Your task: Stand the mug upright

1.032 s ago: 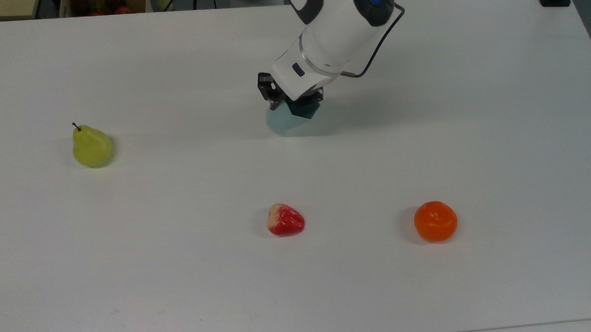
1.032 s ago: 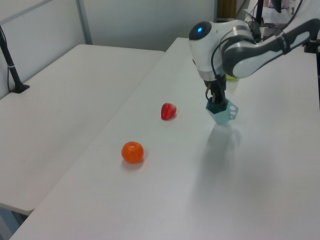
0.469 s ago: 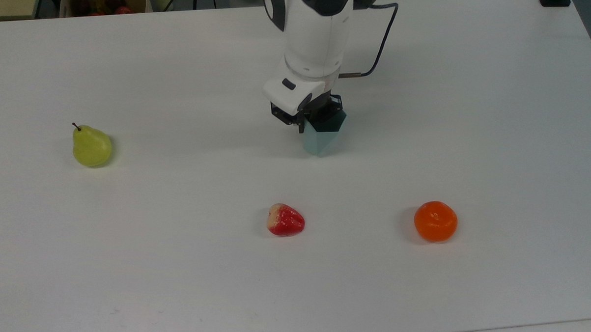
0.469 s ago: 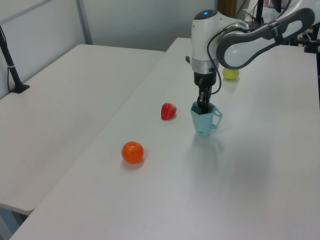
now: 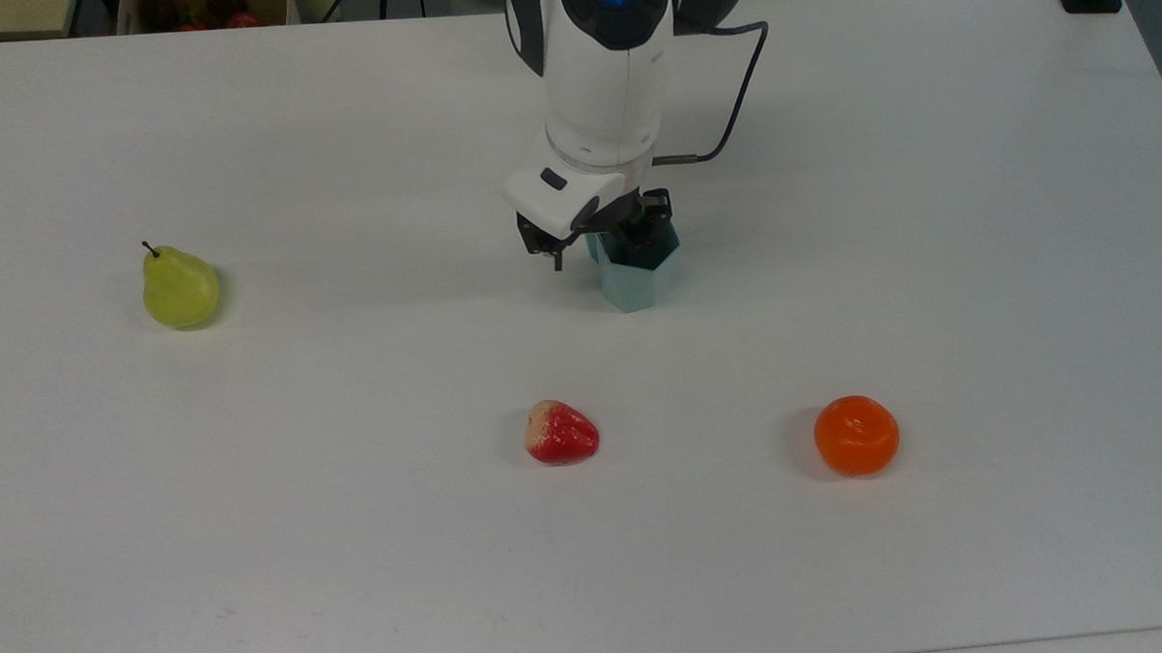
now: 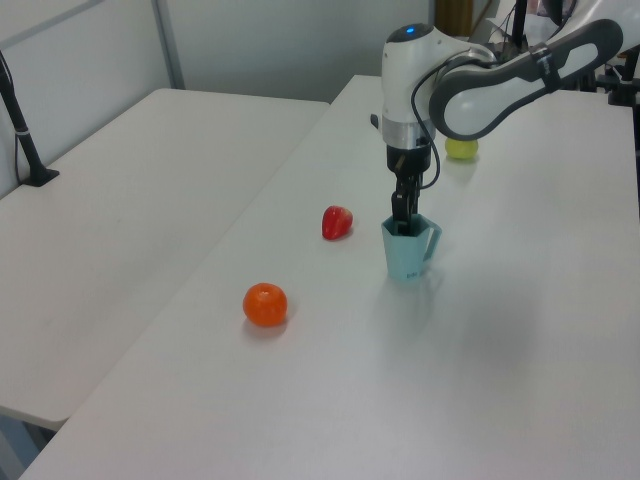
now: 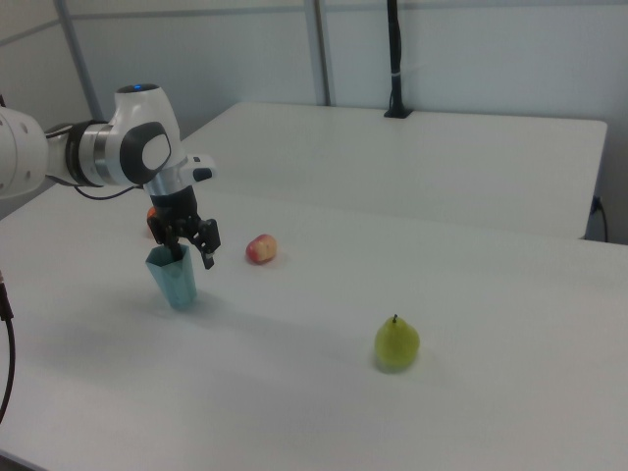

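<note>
The gripper (image 5: 599, 244) points down over the mug (image 5: 634, 278), with its fingers spread apart. In the top view one finger (image 5: 639, 230) reaches into the mug's open mouth, and the other finger (image 5: 555, 258) hangs outside the mug on the top view's left, clear of the wall. In the right view the gripper (image 7: 192, 243) shows the same spread, one finger down at the rim of the mug (image 7: 174, 279) and the other out in the air to the right view's right. Whether the inner finger touches the wall cannot be told. The jaws grip nothing.

The mug stands upright on the white table (image 5: 926, 256), mouth up, near the middle of the table. In the left view the mug (image 6: 406, 254) has its handle turned to the left view's right, and the gripper (image 6: 402, 208) sits at its rim.

Nearest the lower edge of the top view, a strawberry (image 5: 562, 433) lies well apart from the mug, and an orange (image 5: 856, 436) lies farther to the top view's right. A pear (image 5: 179, 287) sits far off to the top view's left, about level with the mug. Nothing stands between the mug and these fruits. The arm (image 5: 606, 65) rises behind the mug toward the far edge of the table, with a black cable (image 5: 739, 89) looping beside it.
</note>
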Tool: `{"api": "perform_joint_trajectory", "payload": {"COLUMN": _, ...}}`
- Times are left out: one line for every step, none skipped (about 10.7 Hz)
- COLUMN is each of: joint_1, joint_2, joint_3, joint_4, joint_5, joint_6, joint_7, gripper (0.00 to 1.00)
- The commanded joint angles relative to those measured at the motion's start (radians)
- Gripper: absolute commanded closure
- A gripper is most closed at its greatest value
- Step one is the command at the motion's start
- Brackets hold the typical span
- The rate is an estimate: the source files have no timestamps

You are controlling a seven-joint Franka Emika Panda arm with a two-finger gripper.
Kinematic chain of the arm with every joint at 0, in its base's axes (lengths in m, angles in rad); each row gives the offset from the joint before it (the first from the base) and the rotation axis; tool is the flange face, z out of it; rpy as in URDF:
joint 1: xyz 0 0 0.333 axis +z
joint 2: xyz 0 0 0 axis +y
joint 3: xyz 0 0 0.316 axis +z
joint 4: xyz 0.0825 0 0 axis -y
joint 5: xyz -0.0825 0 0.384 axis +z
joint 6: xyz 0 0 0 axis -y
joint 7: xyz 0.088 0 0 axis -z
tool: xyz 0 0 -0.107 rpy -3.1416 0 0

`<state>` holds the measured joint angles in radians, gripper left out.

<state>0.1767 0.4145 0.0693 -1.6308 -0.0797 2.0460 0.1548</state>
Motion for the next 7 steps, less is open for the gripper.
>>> {"api": "perform_joint_trajectory", "payload": {"joint_1": -0.026, "joint_2": -0.113, "joint_3": -0.003, "joint_4": -0.017, "joint_5": 0.021, "joint_6": -0.102, "joint_7": -0.021, "gripper": 0.0}}
{"api": "perform_joint_trajectory", "payload": {"joint_1": -0.042, "joint_2": -0.152, "joint_3": -0.003, "joint_4": -0.017, "joint_5": 0.021, "joint_6": -0.14, "joint_7": -0.021, "gripper": 0.0}}
{"api": "perform_joint_trajectory", "payload": {"joint_1": -0.066, "joint_2": -0.195, "joint_3": -0.003, "joint_4": -0.017, "joint_5": 0.021, "joint_6": -0.183, "joint_7": -0.021, "gripper": 0.0}}
{"api": "perform_joint_trajectory", "payload": {"joint_1": -0.092, "joint_2": -0.235, "joint_3": -0.002, "joint_4": -0.017, "joint_5": 0.021, "joint_6": -0.217, "joint_7": -0.023, "gripper": 0.0}}
{"api": "perform_joint_trajectory", "payload": {"joint_1": -0.12, "joint_2": -0.271, "joint_3": -0.002, "joint_4": -0.017, "joint_5": 0.023, "joint_6": -0.252, "joint_7": -0.029, "gripper": 0.0}}
{"api": "perform_joint_trajectory", "payload": {"joint_1": -0.143, "joint_2": -0.304, "joint_3": -0.002, "joint_4": -0.017, "joint_5": 0.024, "joint_6": -0.282, "joint_7": -0.031, "gripper": 0.0}}
{"api": "perform_joint_trajectory", "payload": {"joint_1": -0.157, "joint_2": -0.333, "joint_3": -0.002, "joint_4": -0.017, "joint_5": 0.026, "joint_6": -0.3, "joint_7": -0.032, "gripper": 0.0}}
